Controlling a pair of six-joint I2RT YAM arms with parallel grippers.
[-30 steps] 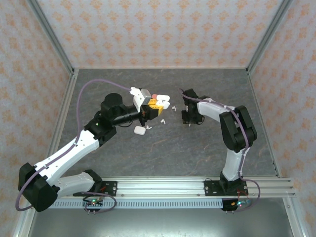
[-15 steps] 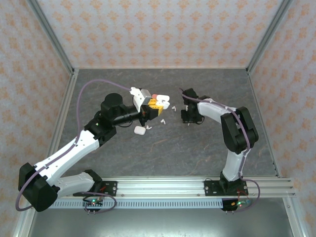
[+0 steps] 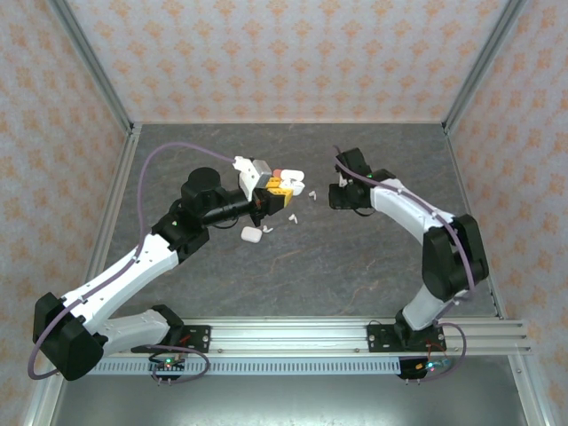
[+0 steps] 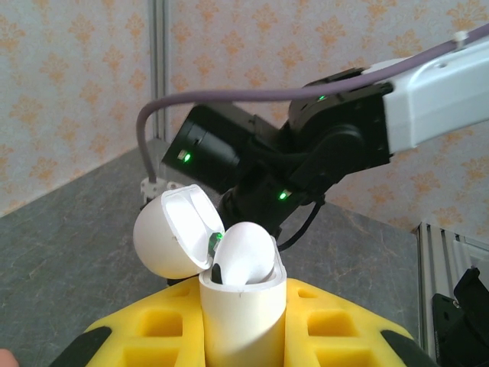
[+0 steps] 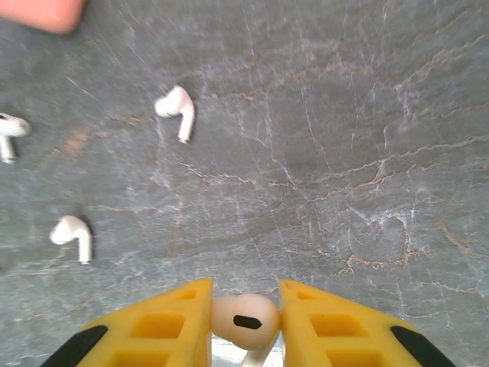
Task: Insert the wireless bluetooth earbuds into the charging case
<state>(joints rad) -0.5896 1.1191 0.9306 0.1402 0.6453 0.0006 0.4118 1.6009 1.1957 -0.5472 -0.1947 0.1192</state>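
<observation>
My left gripper point(image 3: 277, 190) is shut on a white charging case point(image 4: 241, 325), held upright between its yellow fingers. The lid point(image 4: 172, 229) is flipped open to the left, and one white earbud point(image 4: 246, 251) sits in the case's mouth. In the right wrist view my right gripper point(image 5: 244, 321) is shut on another white earbud point(image 5: 244, 319), pinched by its head above the table. In the top view the right gripper point(image 3: 341, 195) hangs a short way right of the left one. Loose white earbuds point(image 5: 177, 107) point(image 5: 72, 233) point(image 5: 8, 130) lie on the grey table below.
A second white case point(image 3: 251, 234) lies on the table near the left gripper. Small white earbuds point(image 3: 291, 216) are scattered between the arms. A coral-pink object point(image 5: 42, 11) lies at the far left of the right wrist view. Metal frame rails and patterned walls bound the table.
The right gripper has closed a little on its earbud and risen, moving back from the table. Its elbow swung out to the right. The left arm and case have not moved.
</observation>
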